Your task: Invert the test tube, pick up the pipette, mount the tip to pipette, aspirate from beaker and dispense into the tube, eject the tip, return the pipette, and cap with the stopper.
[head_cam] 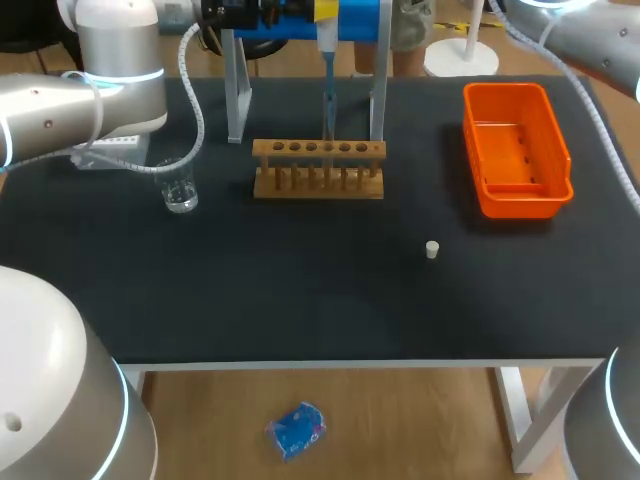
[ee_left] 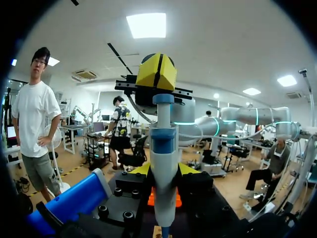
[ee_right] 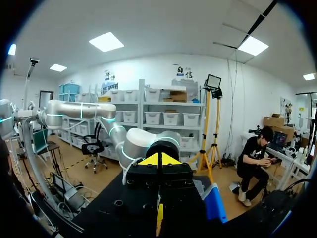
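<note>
My left gripper (ee_left: 164,171) is shut on the white and blue pipette (ee_left: 163,148), one yellow finger on each side of its body. My right gripper (ee_left: 156,72) faces it from the other side, shut, with its tips just above the pipette's plunger; in its own view these shut tips (ee_right: 158,159) sit just above the left gripper's black body. In the head view the pipette's thin tip (head_cam: 328,95) hangs down to the middle of the wooden tube rack (head_cam: 318,168). I cannot make out the tube itself. The glass beaker (head_cam: 180,188) stands left of the rack. A small white stopper (head_cam: 432,249) lies on the table.
The pipette stand, with a blue top bar (head_cam: 300,22) and grey legs (head_cam: 237,90), straddles the rack from behind. An orange tray (head_cam: 515,150) sits at the back right. The front half of the black table (head_cam: 300,300) holds only the stopper.
</note>
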### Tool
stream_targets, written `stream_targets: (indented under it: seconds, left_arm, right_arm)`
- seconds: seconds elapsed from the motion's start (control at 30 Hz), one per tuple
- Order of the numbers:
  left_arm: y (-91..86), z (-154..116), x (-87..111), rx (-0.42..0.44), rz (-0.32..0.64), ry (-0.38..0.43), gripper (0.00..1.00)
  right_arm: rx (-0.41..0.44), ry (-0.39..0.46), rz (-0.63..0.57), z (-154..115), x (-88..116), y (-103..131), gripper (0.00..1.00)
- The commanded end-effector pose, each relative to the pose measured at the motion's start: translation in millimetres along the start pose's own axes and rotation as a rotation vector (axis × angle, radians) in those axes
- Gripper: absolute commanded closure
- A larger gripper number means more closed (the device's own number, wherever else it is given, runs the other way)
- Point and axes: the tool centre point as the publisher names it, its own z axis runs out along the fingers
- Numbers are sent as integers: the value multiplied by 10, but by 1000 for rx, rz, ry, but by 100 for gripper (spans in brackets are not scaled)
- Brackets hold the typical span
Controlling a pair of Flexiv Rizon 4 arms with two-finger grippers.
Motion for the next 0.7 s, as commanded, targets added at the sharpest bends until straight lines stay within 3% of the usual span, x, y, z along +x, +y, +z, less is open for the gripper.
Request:
stream_targets:
  seconds: [0.03, 0.7]
  left_arm:
    - [-8, 1, 15, -2, 0, -4, 100]
    - [-8, 1, 15, -2, 0, -4, 100]
  right_arm:
    - [-6, 26, 9, 7, -85, -46, 100]
    - [-15, 45, 44, 59, -84, -144, 100]
